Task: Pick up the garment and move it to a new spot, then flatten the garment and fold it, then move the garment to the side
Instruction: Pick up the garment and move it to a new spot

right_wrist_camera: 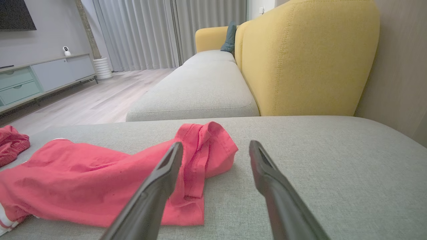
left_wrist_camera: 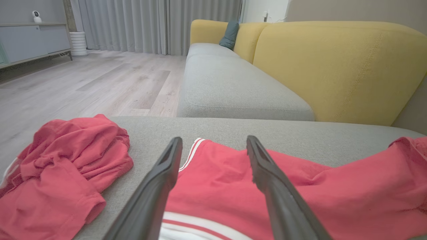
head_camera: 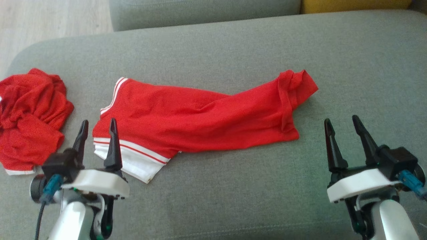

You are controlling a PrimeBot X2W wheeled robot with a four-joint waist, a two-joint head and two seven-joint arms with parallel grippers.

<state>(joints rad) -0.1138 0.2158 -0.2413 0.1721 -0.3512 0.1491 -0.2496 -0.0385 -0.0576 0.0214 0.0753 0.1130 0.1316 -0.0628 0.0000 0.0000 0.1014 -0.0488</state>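
Lower left of frame: left end effector (head_camera: 99, 120), fingers apart, holding nothing. One finger overlaps the white-striped hem of the garment (head_camera: 200, 120) in the head view; cannot tell if it touches. Lower right: right end effector (head_camera: 341, 118), fingers apart, holding nothing, just off the garment's right end.

Garment red with white trim, stretched across mid-frame on the grey sofa seat (head_camera: 233, 43). Wrinkled; right end folded over on itself. Second red cloth (head_camera: 30, 113), crumpled, at the left edge, apart from the garment. Pale wood floor (head_camera: 50, 16) upper left. Yellow backrest (left_wrist_camera: 333, 66) beyond the seat, upper right of the left wrist view.
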